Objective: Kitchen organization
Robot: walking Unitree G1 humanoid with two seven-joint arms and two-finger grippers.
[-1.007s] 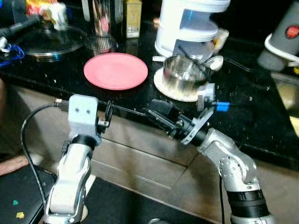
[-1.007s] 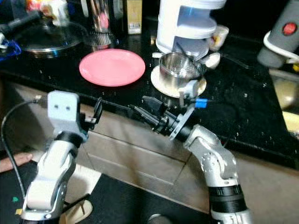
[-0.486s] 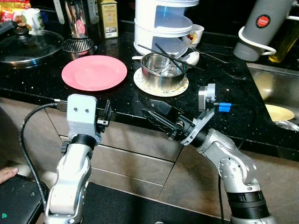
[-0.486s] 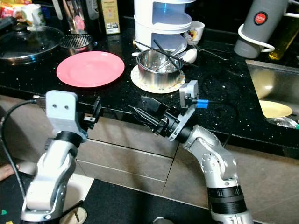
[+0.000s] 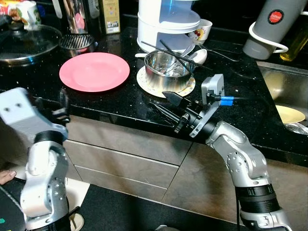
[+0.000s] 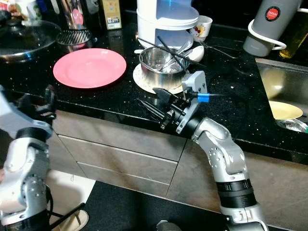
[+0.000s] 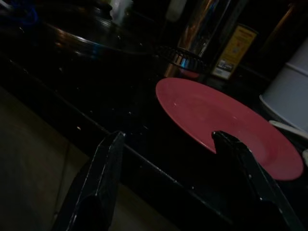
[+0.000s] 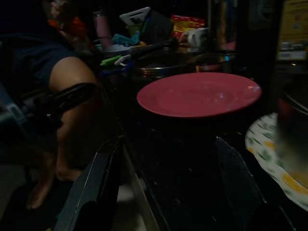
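A pink plate (image 5: pixel 94 71) lies on the black counter (image 5: pixel 120 101), left of a steel bowl (image 5: pixel 166 65) holding utensils on a patterned saucer (image 5: pixel 144 83). My right gripper (image 5: pixel 161 102) is open and empty, hovering over the counter's front edge just in front of the saucer and pointing left toward the plate (image 8: pixel 199 94). My left gripper (image 5: pixel 50 108) is open and empty, level with the counter's front edge, left of and below the plate (image 7: pixel 226 125). Its fingers (image 7: pixel 103 168) frame the plate's near rim from a distance.
A white stacked container (image 5: pixel 168 19) and a cup (image 5: pixel 204 30) stand behind the bowl. A lidded pan (image 5: pixel 24 43) and strainer (image 5: pixel 77 41) sit at back left, a grey flask (image 5: pixel 269 29) at right. The sink (image 5: pixel 284 91) holds a yellow dish (image 5: pixel 290 114). A person's leg (image 8: pixel 72 134) stands left of the counter.
My left arm has swung well to the left. My right gripper has shifted slightly at the counter edge. The camera has shifted as well.
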